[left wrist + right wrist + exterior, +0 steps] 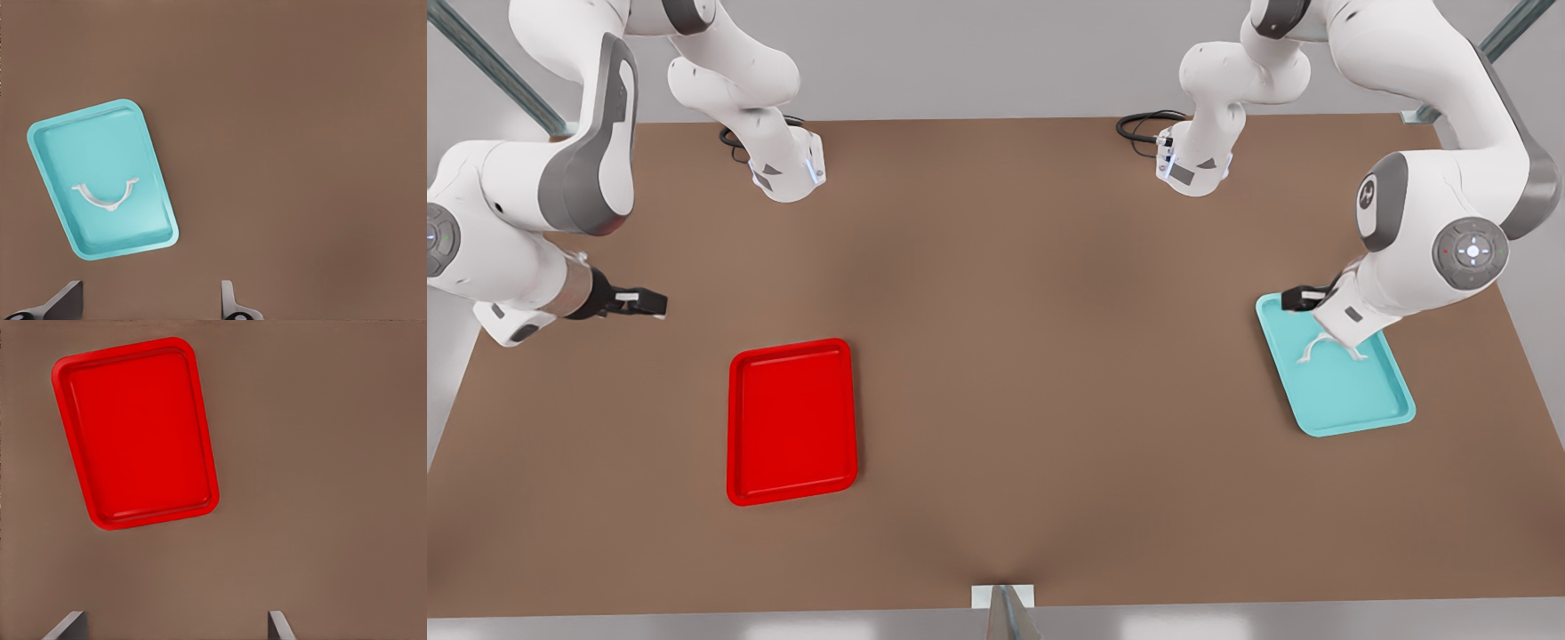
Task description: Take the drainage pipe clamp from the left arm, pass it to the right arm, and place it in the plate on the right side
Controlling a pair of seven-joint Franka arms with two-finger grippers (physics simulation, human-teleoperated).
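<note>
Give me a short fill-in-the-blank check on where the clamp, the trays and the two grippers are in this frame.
1. The drainage pipe clamp lies in the ____ tray.
2. The red plate holds ____.
3. The left gripper, with its fingers ____, is above the table beside the clamp's tray.
4. The right gripper has its fingers open near the ____ plate.

Missing words: teal; nothing; open; red
</note>
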